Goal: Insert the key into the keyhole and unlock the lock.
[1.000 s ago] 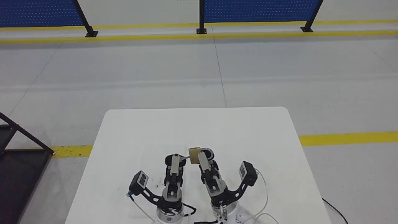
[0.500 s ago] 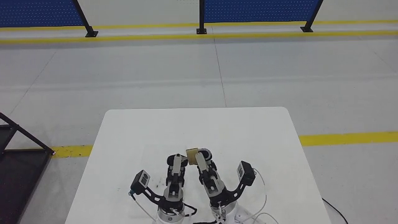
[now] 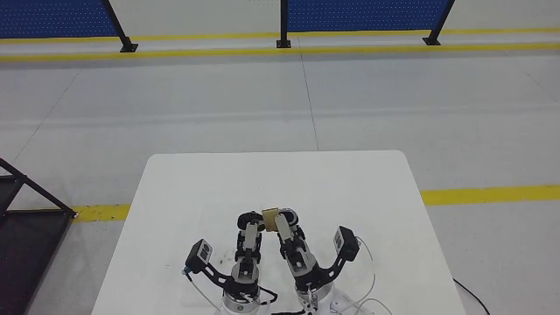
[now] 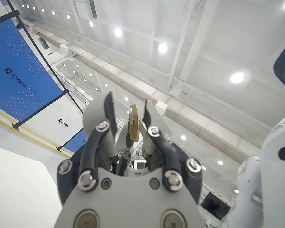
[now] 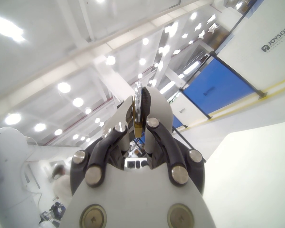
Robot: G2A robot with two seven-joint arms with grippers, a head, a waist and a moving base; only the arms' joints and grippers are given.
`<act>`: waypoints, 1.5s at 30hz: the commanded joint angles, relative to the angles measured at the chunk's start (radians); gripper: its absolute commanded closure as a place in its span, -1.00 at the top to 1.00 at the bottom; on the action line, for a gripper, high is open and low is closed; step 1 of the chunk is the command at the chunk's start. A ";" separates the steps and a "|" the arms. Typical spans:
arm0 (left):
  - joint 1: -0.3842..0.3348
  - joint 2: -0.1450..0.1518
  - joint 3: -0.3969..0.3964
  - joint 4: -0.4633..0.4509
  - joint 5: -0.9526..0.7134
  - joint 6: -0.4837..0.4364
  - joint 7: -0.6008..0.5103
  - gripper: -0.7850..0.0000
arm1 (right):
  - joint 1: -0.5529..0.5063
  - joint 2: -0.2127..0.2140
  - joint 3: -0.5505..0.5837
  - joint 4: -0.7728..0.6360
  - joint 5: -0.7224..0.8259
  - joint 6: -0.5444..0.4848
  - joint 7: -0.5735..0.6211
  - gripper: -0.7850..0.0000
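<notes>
Lock (image 5: 135, 126) clamped in right gripper (image 5: 139, 96) jaws, left gripper (image 4: 127, 100) jaws spread apart beside it

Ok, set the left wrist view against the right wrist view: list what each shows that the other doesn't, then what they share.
Left wrist view alone: the left gripper open, its fingers spread either side of the brass padlock, which carries a silvery piece, possibly the key. Right wrist view alone: the right gripper shut on that padlock, with silvery metal at its outer end. Both: the padlock, the white table, blue panels and ceiling lights.
</notes>
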 commanded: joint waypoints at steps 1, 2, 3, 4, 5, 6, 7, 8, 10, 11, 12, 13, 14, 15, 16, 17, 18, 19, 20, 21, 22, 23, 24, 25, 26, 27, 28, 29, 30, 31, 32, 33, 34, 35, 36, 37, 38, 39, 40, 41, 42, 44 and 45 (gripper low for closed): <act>0.000 0.000 0.000 -0.003 0.000 0.004 0.004 1.00 | 0.001 0.000 -0.001 -0.001 0.004 0.002 -0.003 -1.00; 0.003 0.001 -0.001 -0.006 -0.001 0.005 0.005 1.00 | 0.000 0.001 0.000 -0.002 0.005 0.002 -0.005 -1.00; 0.005 0.001 -0.003 -0.009 -0.002 0.005 0.005 1.00 | -0.001 0.001 0.000 -0.003 0.005 0.002 -0.006 -1.00; 0.009 0.002 -0.005 -0.012 -0.003 0.005 0.005 1.00 | -0.002 0.002 0.001 -0.006 0.006 0.000 -0.007 -1.00; 0.013 0.002 -0.008 -0.016 -0.005 0.004 0.004 1.00 | -0.003 0.003 0.002 -0.008 0.007 -0.001 -0.010 -1.00; 0.017 0.003 -0.011 -0.019 -0.006 0.002 0.002 1.00 | -0.005 0.003 0.004 -0.009 0.007 -0.002 -0.011 -1.00; 0.022 0.004 -0.015 -0.023 -0.008 0.001 0.001 1.00 | -0.007 0.004 0.005 -0.011 0.008 -0.002 -0.012 -1.00; 0.027 0.004 -0.018 -0.026 -0.009 -0.001 -0.001 1.00 | -0.009 0.005 0.007 -0.014 0.008 -0.003 -0.014 -1.00; 0.037 0.005 -0.027 -0.034 -0.015 -0.007 -0.007 1.00 | -0.013 0.006 0.011 -0.018 0.008 -0.004 -0.017 -1.00; 0.043 0.005 -0.032 -0.039 -0.016 -0.011 -0.011 1.00 | -0.016 0.007 0.013 -0.019 0.008 -0.005 -0.018 -1.00; 0.050 0.005 -0.037 -0.041 -0.018 -0.016 -0.016 1.00 | -0.018 0.008 0.015 -0.021 0.009 -0.006 -0.020 -1.00; 0.057 0.005 -0.043 -0.044 -0.020 -0.022 -0.022 1.00 | -0.021 0.008 0.018 -0.023 0.010 -0.008 -0.021 -1.00; 0.064 0.005 -0.050 -0.048 -0.021 -0.027 -0.027 1.00 | -0.024 0.009 0.021 -0.025 0.011 -0.009 -0.023 -1.00; 0.072 0.004 -0.057 -0.050 -0.021 -0.031 -0.031 1.00 | -0.028 0.010 0.024 -0.027 0.014 -0.011 -0.024 -1.00; 0.079 0.004 -0.065 -0.053 -0.023 -0.038 -0.038 1.00 | -0.031 0.010 0.027 -0.030 0.016 -0.013 -0.023 -1.00; 0.085 0.004 -0.075 -0.054 -0.025 -0.048 -0.048 1.00 | -0.035 0.011 0.031 -0.033 0.017 -0.014 -0.022 -1.00; 0.091 0.004 -0.087 -0.056 -0.031 -0.059 -0.059 1.00 | -0.039 0.012 0.034 -0.036 0.017 -0.015 -0.021 -1.00; 0.097 0.004 -0.097 -0.058 -0.039 -0.075 -0.075 1.00 | -0.043 0.013 0.038 -0.039 0.016 -0.017 -0.019 -1.00; 0.104 0.005 -0.109 -0.059 -0.052 -0.093 -0.093 1.00 | -0.048 0.014 0.042 -0.042 0.018 -0.017 -0.016 -1.00; 0.110 0.005 -0.122 -0.061 -0.063 -0.112 -0.112 1.00 | -0.053 0.015 0.046 -0.046 0.020 -0.018 -0.009 -1.00; 0.116 0.006 -0.137 -0.059 -0.071 -0.133 -0.133 1.00 | -0.058 0.016 0.051 -0.049 0.025 -0.018 -0.002 -1.00; 0.122 0.006 -0.154 -0.057 -0.085 -0.152 -0.152 1.00 | -0.063 0.018 0.056 -0.054 0.029 -0.018 0.006 -1.00; 0.126 0.006 -0.169 -0.056 -0.098 -0.170 -0.170 1.00 | -0.068 0.019 0.060 -0.058 0.036 -0.021 0.017 -1.00; 0.130 0.006 -0.171 -0.055 -0.102 -0.170 -0.171 1.00 | -0.074 0.020 0.064 -0.061 0.044 -0.023 0.029 -1.00; 0.131 0.009 -0.167 -0.053 -0.103 -0.170 -0.171 1.00 | -0.079 0.021 0.069 -0.065 0.051 -0.022 0.041 -1.00; 0.129 0.012 -0.165 -0.051 -0.106 -0.170 -0.171 1.00 | -0.083 0.022 0.073 -0.068 0.061 -0.022 0.055 -1.00; 0.127 0.017 -0.161 -0.048 -0.109 -0.170 -0.171 1.00 | -0.087 0.023 0.077 -0.072 0.074 -0.024 0.070 -1.00; 0.125 0.021 -0.158 -0.044 -0.113 -0.170 -0.171 0.95 | -0.090 0.024 0.081 -0.075 0.089 -0.030 0.087 -1.00; 0.124 0.027 -0.154 -0.042 -0.118 -0.170 -0.171 0.76 | -0.093 0.026 0.085 -0.078 0.101 -0.036 0.104 -1.00; 0.122 0.032 -0.151 -0.041 -0.121 -0.170 -0.171 0.73 | -0.096 0.027 0.090 -0.081 0.111 -0.040 0.119 -1.00; 0.122 0.037 -0.145 -0.040 -0.123 -0.170 -0.171 0.68 | -0.099 0.028 0.096 -0.087 0.115 -0.041 0.127 -1.00; 0.121 0.043 -0.139 -0.038 -0.124 -0.170 -0.171 0.62 | -0.104 0.029 0.101 -0.091 0.116 -0.043 0.135 -1.00; 0.121 0.048 -0.135 -0.039 -0.126 -0.170 -0.171 0.57 | -0.109 0.030 0.104 -0.095 0.117 -0.044 0.140 -1.00; 0.121 0.054 -0.130 -0.038 -0.124 -0.170 -0.171 0.40 | -0.112 0.030 0.108 -0.098 0.117 -0.043 0.146 -1.00; 0.119 0.060 -0.126 -0.036 -0.120 -0.170 -0.171 0.29 | -0.115 0.030 0.110 -0.101 0.118 -0.043 0.153 -1.00; 0.117 0.066 -0.122 -0.033 -0.116 -0.170 -0.171 0.17 | -0.118 0.030 0.112 -0.102 0.119 -0.042 0.160 -1.00; 0.115 0.071 -0.119 -0.032 -0.116 -0.170 -0.171 0.17 | -0.119 0.030 0.114 -0.104 0.122 -0.041 0.166 -1.00; 0.114 0.075 -0.115 -0.033 -0.119 -0.170 -0.171 0.23 | -0.120 0.030 0.116 -0.105 0.124 -0.040 0.175 -1.00; 0.112 0.080 -0.111 -0.031 -0.119 -0.170 -0.171 0.40 | -0.121 0.030 0.117 -0.104 0.127 -0.037 0.187 -1.00; 0.110 0.085 -0.109 -0.029 -0.118 -0.170 -0.171 0.44 | -0.121 0.030 0.118 -0.103 0.131 -0.031 0.202 -1.00; 0.108 0.090 -0.105 -0.024 -0.114 -0.170 -0.171 0.47 | -0.120 0.030 0.119 -0.104 0.133 -0.027 0.218 -1.00; 0.102 0.100 -0.096 -0.015 -0.105 -0.170 -0.171 0.41 | -0.120 0.031 0.123 -0.105 0.135 -0.019 0.243 -1.00; 0.100 0.106 -0.088 -0.009 -0.102 -0.170 -0.171 0.40 | -0.121 0.031 0.123 -0.106 0.136 -0.015 0.255 -1.00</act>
